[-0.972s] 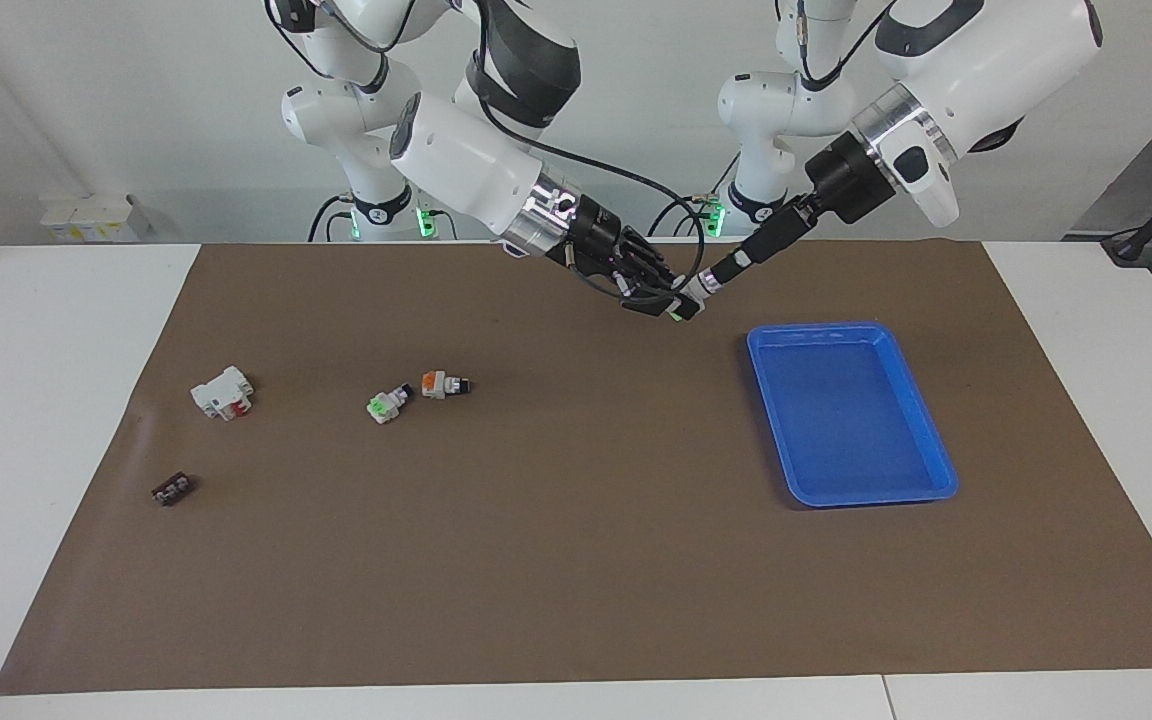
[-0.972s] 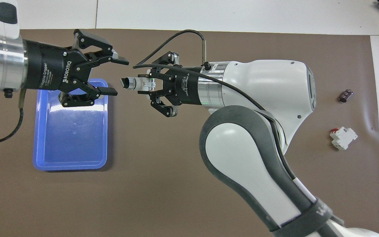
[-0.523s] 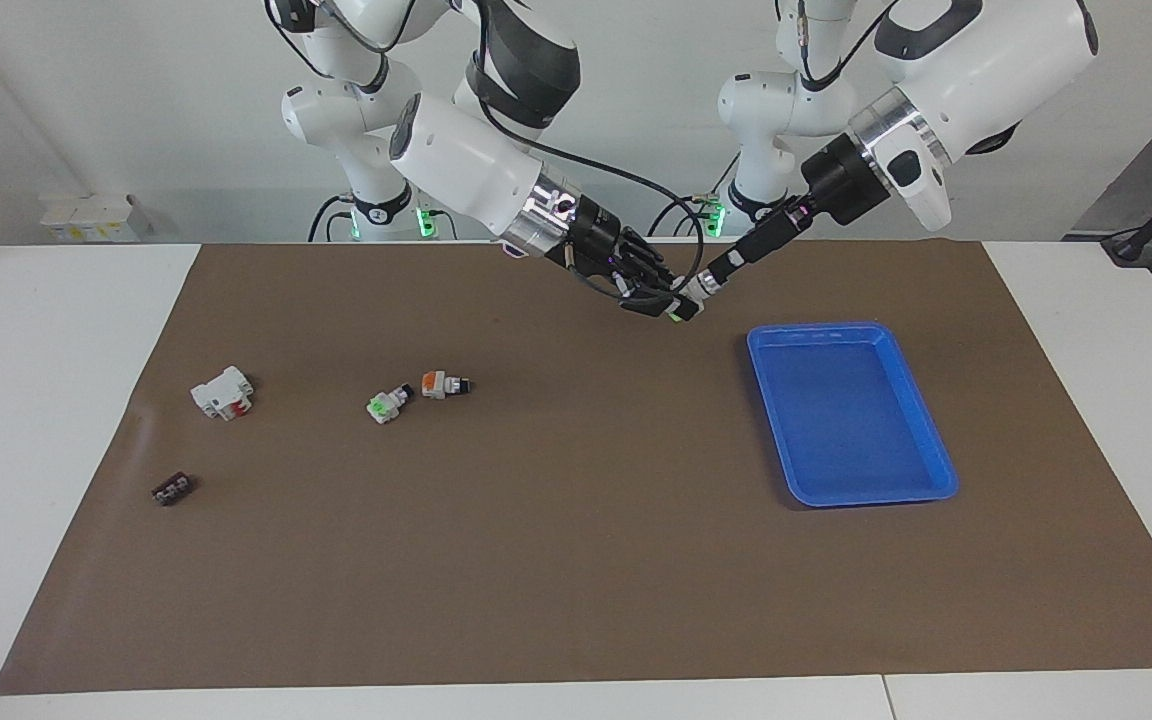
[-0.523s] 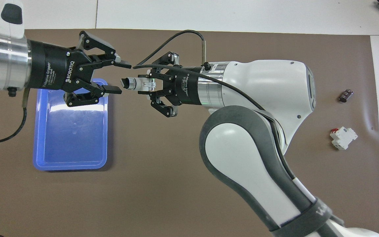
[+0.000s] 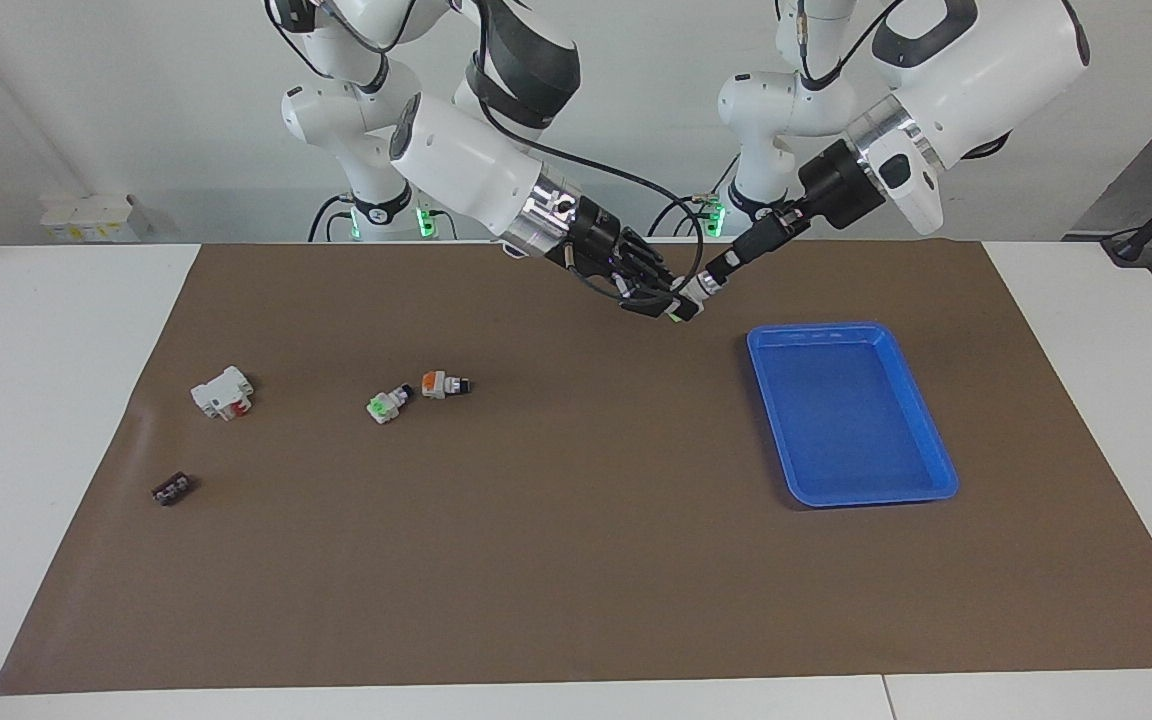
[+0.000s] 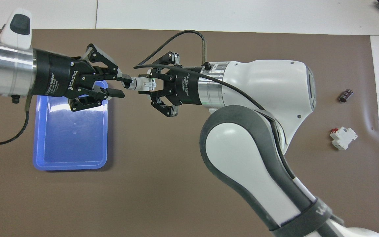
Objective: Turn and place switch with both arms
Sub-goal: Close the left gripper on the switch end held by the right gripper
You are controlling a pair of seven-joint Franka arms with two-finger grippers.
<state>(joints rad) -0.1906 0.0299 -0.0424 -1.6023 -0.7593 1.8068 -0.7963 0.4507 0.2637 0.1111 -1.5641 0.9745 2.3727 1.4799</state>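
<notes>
Above the brown mat (image 5: 576,560) beside the blue tray (image 6: 41,154), right gripper (image 6: 150,86) clamps the switch (image 6: 140,84) mid-air, left gripper (image 6: 121,86) fingers spread around its black knob end, contact unclear.

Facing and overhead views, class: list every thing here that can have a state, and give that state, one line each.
switch: held in the air, tilted, black knob end higher and toward the left gripper.
right gripper: shut on the switch.
left gripper: open, fingers either side of the knob.
blue tray: empty, flat on the mat.
green-faced switch: lying loose on the mat.
orange-ended switch: lying loose beside it.
</notes>
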